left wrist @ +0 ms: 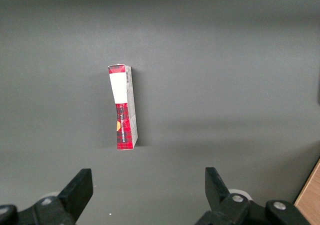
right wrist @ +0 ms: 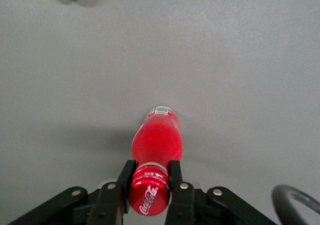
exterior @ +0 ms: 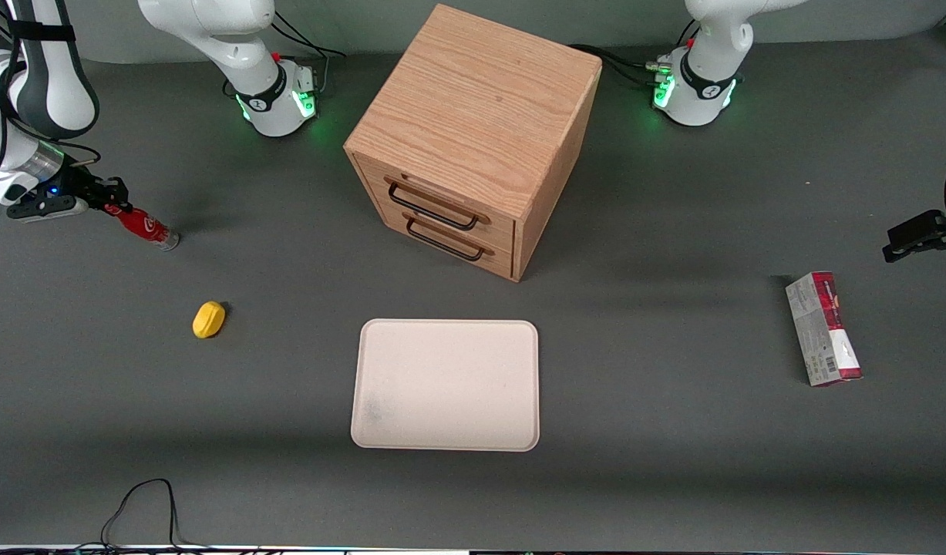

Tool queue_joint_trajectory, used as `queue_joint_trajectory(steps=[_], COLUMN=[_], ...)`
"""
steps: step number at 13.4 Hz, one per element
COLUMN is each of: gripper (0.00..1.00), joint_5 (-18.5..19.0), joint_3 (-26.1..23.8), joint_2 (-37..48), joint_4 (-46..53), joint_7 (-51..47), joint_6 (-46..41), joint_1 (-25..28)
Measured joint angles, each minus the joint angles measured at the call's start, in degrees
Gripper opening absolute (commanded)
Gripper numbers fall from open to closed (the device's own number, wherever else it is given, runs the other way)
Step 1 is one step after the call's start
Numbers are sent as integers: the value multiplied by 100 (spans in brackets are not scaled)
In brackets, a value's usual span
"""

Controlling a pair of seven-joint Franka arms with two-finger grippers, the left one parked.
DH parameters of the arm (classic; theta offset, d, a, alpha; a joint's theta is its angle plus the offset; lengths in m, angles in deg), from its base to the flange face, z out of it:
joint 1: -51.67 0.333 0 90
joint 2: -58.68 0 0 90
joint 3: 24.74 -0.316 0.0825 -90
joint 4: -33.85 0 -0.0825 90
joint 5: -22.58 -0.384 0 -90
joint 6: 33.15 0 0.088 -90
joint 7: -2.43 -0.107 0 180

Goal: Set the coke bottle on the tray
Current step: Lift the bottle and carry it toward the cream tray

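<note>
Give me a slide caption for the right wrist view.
Gripper shut on the coke bottle at its cap end, above the bare table.

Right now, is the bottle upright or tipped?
Upright: the bottle hangs straight, base toward the table, cap end clamped in the gripper.

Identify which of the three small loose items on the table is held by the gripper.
The coke bottle: the gripper is shut on its capped end. The yellow lemon and red carton lie untouched.

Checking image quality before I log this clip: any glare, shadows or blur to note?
Front view: even light, green glow at the arm bases, soft shadow beside the cabinet. Right wrist view: the hand, shut on the coke bottle, looks sharp; faint shadow under the bottle. Left wrist view: sharp, no glare.
</note>
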Motion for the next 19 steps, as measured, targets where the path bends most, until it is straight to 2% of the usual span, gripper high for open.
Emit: queue_joint_trajectory(steps=[2,5,6,12,16,19], gripper=[0,0,0,0,0,0], joint_5=[-58,-861,-998,-1111,-1120,-1110], joint_3=[-443,-1307,-1547,-2659,-3846,-4893], joint_2=[-11,-271,-460,-1768,-2375,-2780], joint_4=[497,1917,2549,5695,6652,6755], joint_7=[-509,-1080,-1339,-2908,-4072,-5283], joint_6=[-463,-1773,-2260,-3926,-4113,-3584], joint_1=[-5,-3,-3,-45,-75,-69])
